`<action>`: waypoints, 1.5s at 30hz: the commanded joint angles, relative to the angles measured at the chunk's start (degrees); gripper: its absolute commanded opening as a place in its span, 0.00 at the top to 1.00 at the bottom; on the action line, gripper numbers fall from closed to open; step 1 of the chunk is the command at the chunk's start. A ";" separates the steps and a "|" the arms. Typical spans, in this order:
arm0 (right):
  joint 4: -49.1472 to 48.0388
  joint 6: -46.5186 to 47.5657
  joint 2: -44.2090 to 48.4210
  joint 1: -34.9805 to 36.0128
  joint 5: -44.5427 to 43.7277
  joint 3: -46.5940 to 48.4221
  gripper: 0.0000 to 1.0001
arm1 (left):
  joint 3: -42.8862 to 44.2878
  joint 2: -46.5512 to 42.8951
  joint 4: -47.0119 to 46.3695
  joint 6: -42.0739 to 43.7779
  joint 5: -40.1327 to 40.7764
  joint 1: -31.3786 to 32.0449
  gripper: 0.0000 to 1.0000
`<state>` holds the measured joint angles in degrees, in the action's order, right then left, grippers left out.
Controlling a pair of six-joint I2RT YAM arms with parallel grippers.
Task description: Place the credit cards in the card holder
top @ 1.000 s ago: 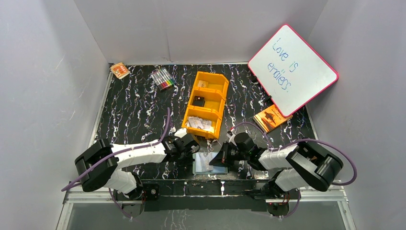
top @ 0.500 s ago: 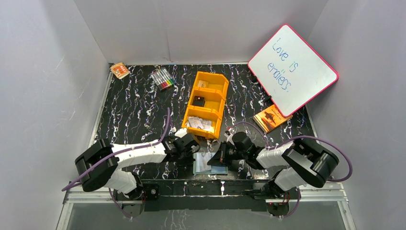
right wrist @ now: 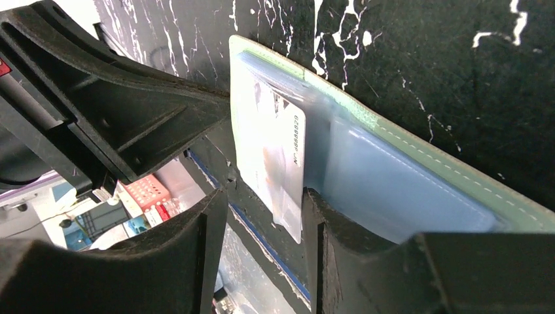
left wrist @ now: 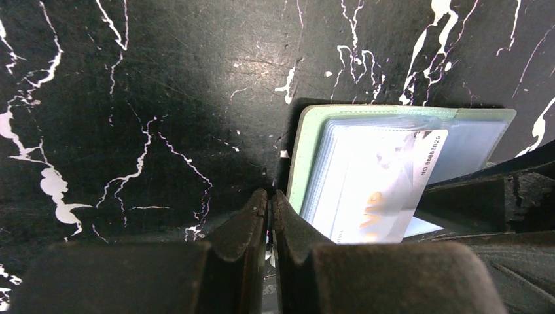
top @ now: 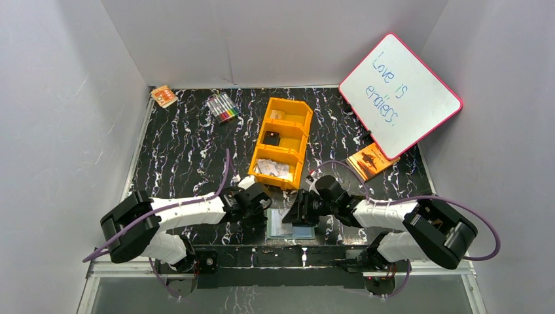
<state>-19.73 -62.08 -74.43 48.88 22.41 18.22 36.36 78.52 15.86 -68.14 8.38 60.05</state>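
Observation:
The card holder [top: 288,224] lies open near the table's front edge, its green rim [left wrist: 298,150] and pale blue pockets [right wrist: 393,190] facing up. One credit card [left wrist: 379,176] sits partly inside a clear pocket, with its near end [right wrist: 271,150] sticking out. My right gripper [right wrist: 264,196] is open, and that card end stands between its fingers. My left gripper [left wrist: 269,193] is shut just beside the holder's left edge, with nothing seen between its fingers. More credit cards [top: 273,169] lie in the near compartment of the orange tray.
The orange three-compartment tray [top: 305,137] stands just behind the holder. A whiteboard [top: 400,95] leans at the back right, with an orange book [top: 372,160] under it. Markers [top: 222,106] and a small orange box [top: 163,96] lie at the back left.
My right gripper has gone from shut to open, letting go of the card, and has risen a little. The left gripper stays shut in place.

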 commanded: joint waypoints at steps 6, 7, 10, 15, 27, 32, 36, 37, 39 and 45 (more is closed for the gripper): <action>6.33 4.60 -1.16 0.29 0.96 5.44 0.46 | -2.83 1.87 2.81 0.20 -1.82 0.15 0.94; 6.05 4.52 -1.57 0.40 1.34 5.66 0.46 | -2.79 1.90 2.65 0.20 -1.98 0.15 0.94; 5.08 4.30 -3.02 0.62 2.45 6.10 0.46 | -2.71 2.03 2.19 0.32 -2.22 0.15 0.95; 3.96 3.93 -5.15 1.20 3.90 7.71 0.46 | -2.89 2.23 1.75 0.39 -2.63 0.16 0.95; 7.51 5.13 -5.35 2.09 2.96 10.52 0.45 | -3.21 0.30 3.18 0.65 -0.66 0.15 0.96; 10.30 6.97 -4.78 2.18 2.29 12.54 0.44 | -3.62 -0.91 3.20 0.67 0.33 0.15 0.96; 8.37 6.98 -7.07 3.14 3.77 14.32 0.45 | -2.27 0.18 2.70 2.28 0.06 0.20 0.96; 8.23 6.98 -7.65 3.44 3.85 14.88 0.45 | -1.90 0.49 2.94 2.57 0.18 0.16 0.96; 8.26 6.98 -8.38 3.85 3.86 15.68 0.45 | -1.52 0.62 3.40 2.78 0.42 0.16 0.96; 16.84 10.90 -5.93 3.98 0.31 18.48 0.41 | -1.99 -2.09 6.38 1.52 3.00 0.15 0.91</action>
<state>-7.64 -54.89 -82.72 52.49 24.49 32.49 35.31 77.54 14.55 -66.94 7.64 60.12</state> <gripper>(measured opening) 0.563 0.056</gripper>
